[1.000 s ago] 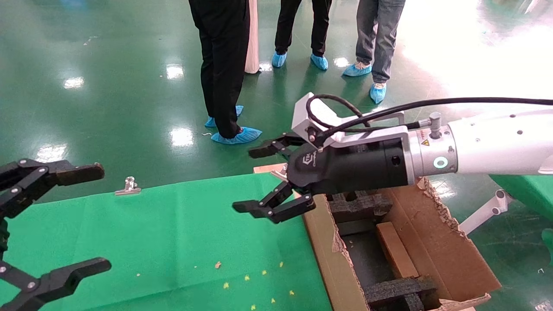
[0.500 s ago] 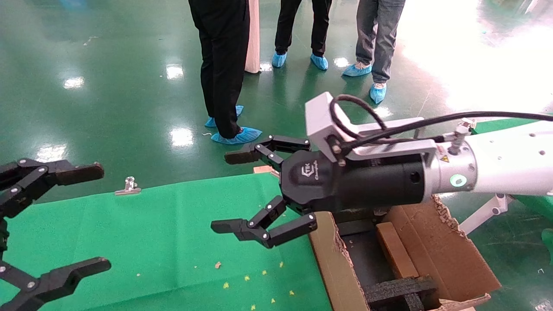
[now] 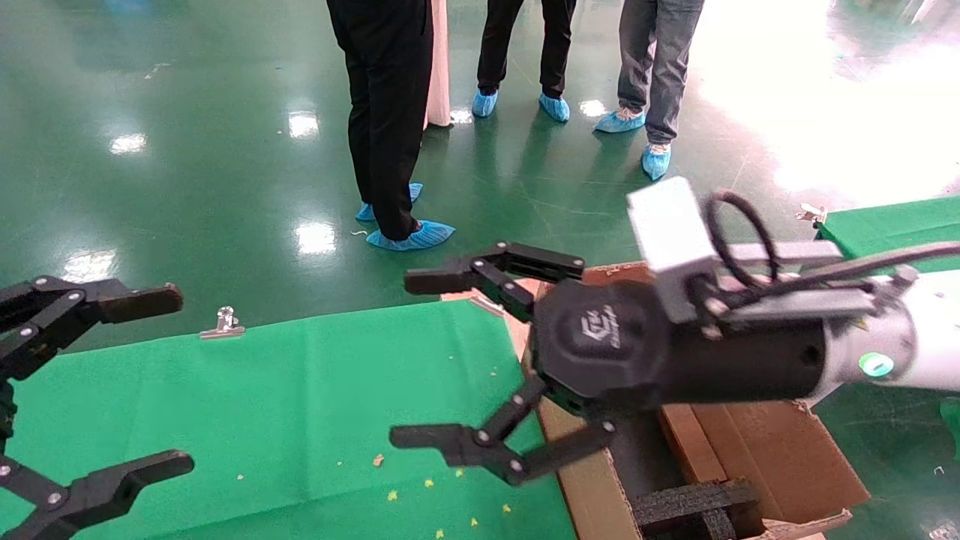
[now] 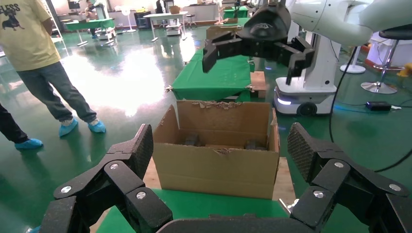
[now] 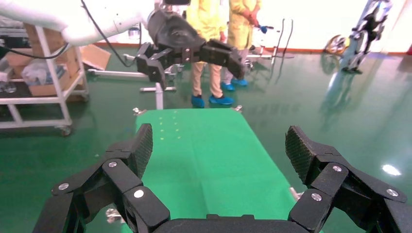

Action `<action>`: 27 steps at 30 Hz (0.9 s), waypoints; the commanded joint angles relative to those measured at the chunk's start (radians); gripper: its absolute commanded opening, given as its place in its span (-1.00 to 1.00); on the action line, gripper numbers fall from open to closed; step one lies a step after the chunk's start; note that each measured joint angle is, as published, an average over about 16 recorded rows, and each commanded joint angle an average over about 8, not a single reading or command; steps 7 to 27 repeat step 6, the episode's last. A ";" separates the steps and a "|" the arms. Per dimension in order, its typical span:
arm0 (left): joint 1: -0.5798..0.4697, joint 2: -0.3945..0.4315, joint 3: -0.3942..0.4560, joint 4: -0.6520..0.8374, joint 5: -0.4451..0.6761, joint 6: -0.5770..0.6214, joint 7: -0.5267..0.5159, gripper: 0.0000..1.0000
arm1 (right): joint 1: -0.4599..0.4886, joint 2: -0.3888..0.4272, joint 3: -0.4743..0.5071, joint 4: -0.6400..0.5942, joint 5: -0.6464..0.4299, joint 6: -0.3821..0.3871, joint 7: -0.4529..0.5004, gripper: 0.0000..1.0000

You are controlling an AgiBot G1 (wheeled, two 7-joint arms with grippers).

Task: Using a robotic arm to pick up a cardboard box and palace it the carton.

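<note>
The right pincer [image 3: 450,360] hung wide open and empty just beside the carton [image 3: 757,457], over the table [image 3: 262,405]; the left pincer [image 3: 150,382] was open too.

I see the carton [image 3: 757,457] standing at the right end of the table [image 3: 262,405]. My right gripper [image 3: 457,360] hangs above the table edge beside it; my left gripper [image 3: 105,382] is far left.

A robotics lab: glossy green floor [image 3: 187,150], visitors in blue shoe covers [image 3: 411,236].
</note>
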 commanded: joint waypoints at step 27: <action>0.001 0.002 -0.005 -0.002 0.004 0.003 -0.003 1.00 | -0.039 -0.003 0.059 0.004 -0.001 -0.024 -0.003 1.00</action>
